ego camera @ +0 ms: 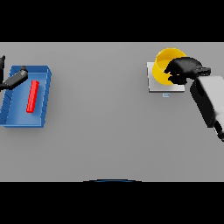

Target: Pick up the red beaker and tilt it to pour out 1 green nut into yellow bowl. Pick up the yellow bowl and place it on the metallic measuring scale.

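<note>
Nearest on the grey bench [109,131] there is only bare surface; everything sits toward the far side. By the left edge lies a blue tray [13,114], and in it the red beaker [33,96] lies flat on its side, a slim red shape running near to far. The left hand [14,79] hangs over the tray's far left corner, its fingers straight and holding nothing.

Toward the far right corner the yellow bowl [164,61] stands on the metallic measuring scale [153,85], a pale square plate. The right hand [183,70] covers the bowl's right rim, its fingers curled about the wall. No green nut can be made out.

The bowl looks rigid, light and smooth-walled, so probably slippery; a pinch over the rim, as here, seems the sound hold. The beaker, narrow and stiff, is best taken round its middle.
</note>
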Controlling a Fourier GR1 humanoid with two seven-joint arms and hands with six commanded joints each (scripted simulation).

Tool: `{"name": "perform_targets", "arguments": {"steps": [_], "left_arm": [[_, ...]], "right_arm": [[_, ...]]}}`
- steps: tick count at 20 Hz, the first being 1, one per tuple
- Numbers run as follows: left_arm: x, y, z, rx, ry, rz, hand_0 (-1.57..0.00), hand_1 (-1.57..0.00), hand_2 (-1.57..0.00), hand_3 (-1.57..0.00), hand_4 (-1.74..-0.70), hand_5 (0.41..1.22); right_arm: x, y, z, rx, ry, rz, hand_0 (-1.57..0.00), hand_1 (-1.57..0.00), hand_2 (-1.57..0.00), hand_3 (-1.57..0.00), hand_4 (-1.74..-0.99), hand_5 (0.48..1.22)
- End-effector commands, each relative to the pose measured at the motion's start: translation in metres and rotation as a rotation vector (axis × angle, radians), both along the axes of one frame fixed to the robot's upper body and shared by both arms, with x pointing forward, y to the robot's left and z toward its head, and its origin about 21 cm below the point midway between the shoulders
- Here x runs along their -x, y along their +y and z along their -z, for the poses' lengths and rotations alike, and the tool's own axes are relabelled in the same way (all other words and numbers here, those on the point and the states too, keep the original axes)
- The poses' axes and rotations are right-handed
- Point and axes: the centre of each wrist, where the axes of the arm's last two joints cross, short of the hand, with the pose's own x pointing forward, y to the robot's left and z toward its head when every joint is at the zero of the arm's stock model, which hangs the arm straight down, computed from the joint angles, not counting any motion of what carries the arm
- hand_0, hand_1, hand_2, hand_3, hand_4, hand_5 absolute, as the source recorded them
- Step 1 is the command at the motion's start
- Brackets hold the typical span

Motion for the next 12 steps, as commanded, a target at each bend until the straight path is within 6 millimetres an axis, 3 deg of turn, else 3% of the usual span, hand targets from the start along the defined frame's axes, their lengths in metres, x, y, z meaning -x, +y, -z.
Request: {"name": "perform_targets", "arguments": {"steps": [1, 3, 5, 8, 12], "left_arm": [[-0.0010, -0.0007, -0.0022, -0.003, 0.004, 0.001, 0.00, 0.00, 0.00, 0.00, -0.81, 0.745], [-0.0018, -0.0019, 0.0008, 0.001, 0.008, -0.002, 0.00, 0.00, 0.00, 0.00, -0.81, 0.744], [-0.0052, -0.0041, 0.0012, 0.005, 0.007, 0.000, 0.00, 0.00, 0.00, 0.00, -0.81, 0.742], [-0.0077, -0.0011, 0.0004, 0.000, 0.004, -0.003, 0.00, 0.00, 0.00, 0.00, -0.81, 0.739], [-0.0065, -0.0028, -0.0015, 0.002, -0.006, 0.000, 0.00, 0.00, 0.00, 0.00, -0.81, 0.736]], "right_arm": [[-0.0009, -0.0024, -0.0023, -0.005, 0.005, 0.003, -1.52, -1.35, -1.35, -0.91, -1.596, 1.134], [-0.0019, -0.0027, -0.0028, -0.012, 0.015, 0.007, -0.98, -0.87, -0.95, -0.76, -1.504, 0.983], [-0.0031, -0.0021, -0.0022, -0.004, 0.031, 0.007, -0.62, -0.55, -0.69, -0.67, -1.444, 0.887], [-0.0044, -0.0012, -0.0018, -0.012, 0.046, -0.008, -0.32, -0.28, -0.45, -0.57, -1.397, 0.799], [-0.0049, 0.0012, 0.0034, 0.009, 0.063, -0.036, -0.13, -0.12, -0.24, -0.44, -1.346, 0.746]]}}
